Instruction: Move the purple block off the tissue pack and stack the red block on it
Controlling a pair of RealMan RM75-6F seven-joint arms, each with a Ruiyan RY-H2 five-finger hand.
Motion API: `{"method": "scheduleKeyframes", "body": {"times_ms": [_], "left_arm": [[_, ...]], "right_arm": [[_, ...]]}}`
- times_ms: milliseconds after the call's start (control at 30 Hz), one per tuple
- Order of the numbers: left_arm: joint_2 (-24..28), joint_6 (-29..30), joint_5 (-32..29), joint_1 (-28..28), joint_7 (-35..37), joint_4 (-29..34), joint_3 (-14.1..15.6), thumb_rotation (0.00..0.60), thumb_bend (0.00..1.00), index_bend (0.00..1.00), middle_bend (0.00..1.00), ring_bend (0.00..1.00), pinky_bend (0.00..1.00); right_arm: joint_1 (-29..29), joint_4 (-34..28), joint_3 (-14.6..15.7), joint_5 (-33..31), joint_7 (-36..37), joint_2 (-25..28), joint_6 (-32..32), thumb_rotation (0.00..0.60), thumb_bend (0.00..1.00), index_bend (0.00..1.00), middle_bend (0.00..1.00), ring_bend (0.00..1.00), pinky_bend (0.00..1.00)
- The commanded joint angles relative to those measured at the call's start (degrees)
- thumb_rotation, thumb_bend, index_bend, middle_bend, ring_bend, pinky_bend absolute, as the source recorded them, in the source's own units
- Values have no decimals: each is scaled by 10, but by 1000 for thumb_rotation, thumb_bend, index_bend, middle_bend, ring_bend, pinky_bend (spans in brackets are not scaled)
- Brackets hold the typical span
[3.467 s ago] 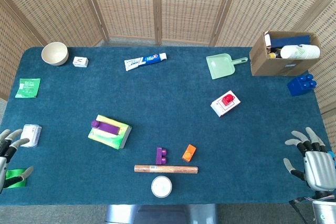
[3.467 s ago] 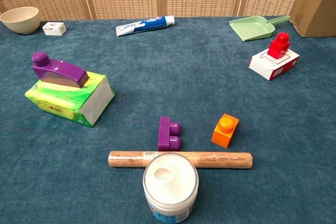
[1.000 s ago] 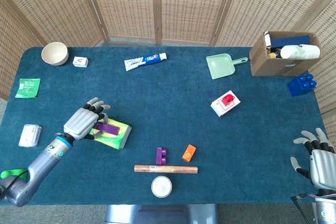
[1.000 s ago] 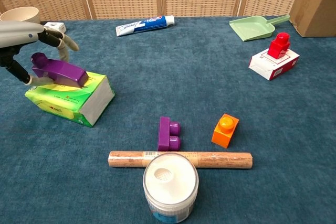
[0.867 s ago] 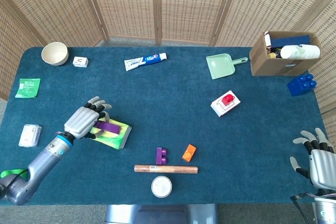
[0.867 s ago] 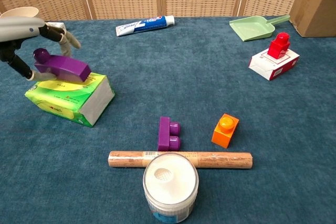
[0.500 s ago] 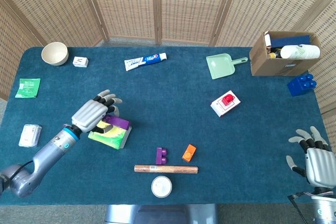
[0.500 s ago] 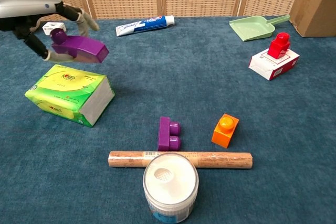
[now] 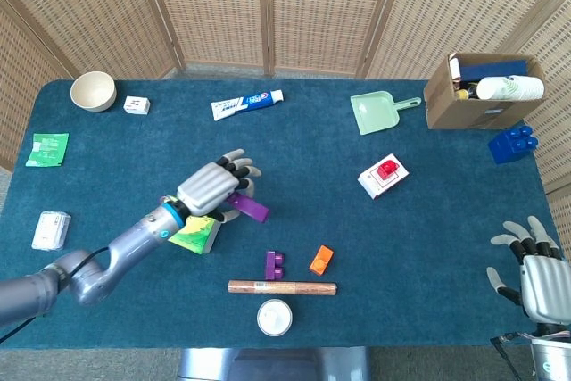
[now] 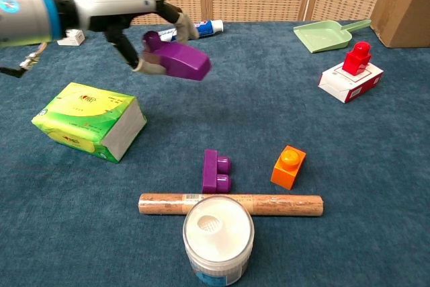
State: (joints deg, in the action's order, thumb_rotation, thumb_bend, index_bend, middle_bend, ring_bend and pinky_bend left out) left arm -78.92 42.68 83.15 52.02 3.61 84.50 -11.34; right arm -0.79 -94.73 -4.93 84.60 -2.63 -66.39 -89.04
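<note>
My left hand (image 9: 214, 186) (image 10: 138, 11) holds the long purple block (image 10: 179, 59) (image 9: 250, 209) in the air, to the right of the green tissue pack (image 10: 90, 120) (image 9: 199, 234). The pack's top is bare. The red block (image 9: 387, 169) (image 10: 357, 57) sits on a small white and red box (image 10: 350, 83) at the right. My right hand (image 9: 537, 276) hovers open off the table's front right corner, holding nothing.
A small purple brick (image 10: 216, 171), an orange brick (image 10: 288, 166), a cork roll (image 10: 230, 204) and a white jar (image 10: 218, 236) lie at the front centre. Toothpaste (image 9: 247, 104), a green dustpan (image 9: 378, 112), a cardboard box (image 9: 486, 89), a blue block (image 9: 512, 143) and a bowl (image 9: 93, 91) sit further back.
My left hand has lifted the purple block off the tissue pack and carried it to the right. The right hand has barely shifted.
</note>
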Motion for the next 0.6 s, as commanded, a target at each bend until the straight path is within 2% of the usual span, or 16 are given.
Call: {"method": "scheduleKeyframes", "body": {"times_ms": [33,600], "left_arm": [[-33,-22,-6,31,-9,-28,-11,600,408,524,230,147,4],[-169,-76,-35,133,-83,-175,-16,600,407,528,230,147,1]], "right_arm": [[3,-6,3,6,0,4,-5,600,261,378,238,70,210],[8,-9,13,26,8,12,-11,600,263,378,238,70,210]]}}
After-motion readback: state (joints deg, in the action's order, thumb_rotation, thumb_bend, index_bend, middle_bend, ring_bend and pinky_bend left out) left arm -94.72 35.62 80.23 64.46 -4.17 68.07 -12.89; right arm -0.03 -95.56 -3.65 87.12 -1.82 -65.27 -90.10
